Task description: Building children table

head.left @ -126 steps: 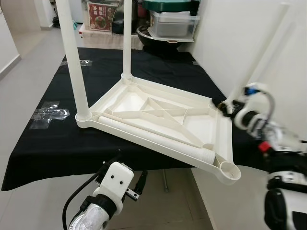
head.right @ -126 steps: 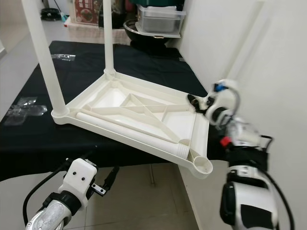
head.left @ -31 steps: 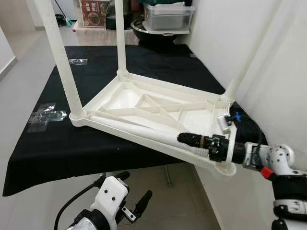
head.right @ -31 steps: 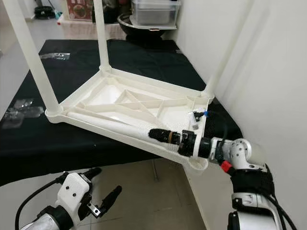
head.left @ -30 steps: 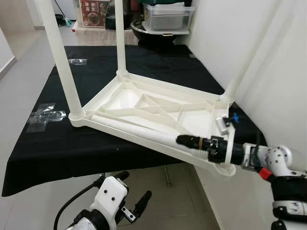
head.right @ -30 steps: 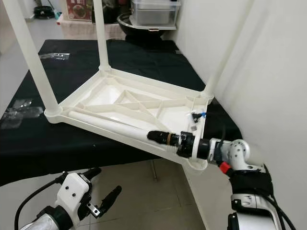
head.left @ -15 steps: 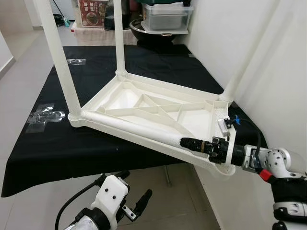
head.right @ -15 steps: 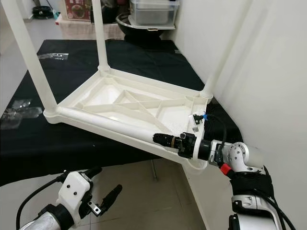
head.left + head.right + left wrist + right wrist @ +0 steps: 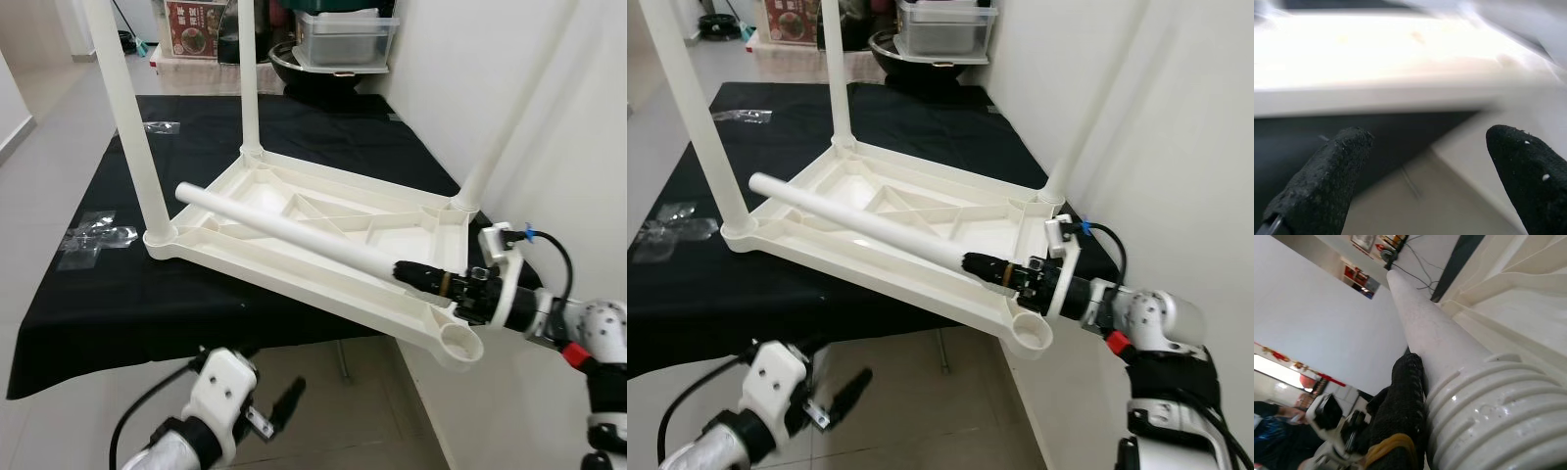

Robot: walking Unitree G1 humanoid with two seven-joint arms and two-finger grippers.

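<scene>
A white children's table top [image 9: 323, 299] lies upside down on a black-covered table [image 9: 108, 294]. Three white legs stand in its corners: near left [image 9: 137, 127], far left [image 9: 251, 88] and far right [image 9: 500, 137]. The near right socket [image 9: 458, 343] is empty. My right gripper [image 9: 431, 279] is shut on the threaded end of a loose fourth leg [image 9: 294, 232], held slanted above the tray with its free end raised to the left. In the right wrist view a black finger [image 9: 1400, 396] presses the leg [image 9: 1435, 342]. My left gripper [image 9: 1430, 147] hangs open below the table's front edge.
Clear tape strips [image 9: 93, 235] lie on the black cloth at the left. Storage boxes and a dark pot [image 9: 343, 39] stand behind the table. A white wall [image 9: 578, 127] runs close along the right side. Tiled floor lies below the front edge.
The loose leg lay flat in the tray; now my right gripper has lifted it, its free end swung up and leftward. The gripper has shifted right, baring the corner socket.
</scene>
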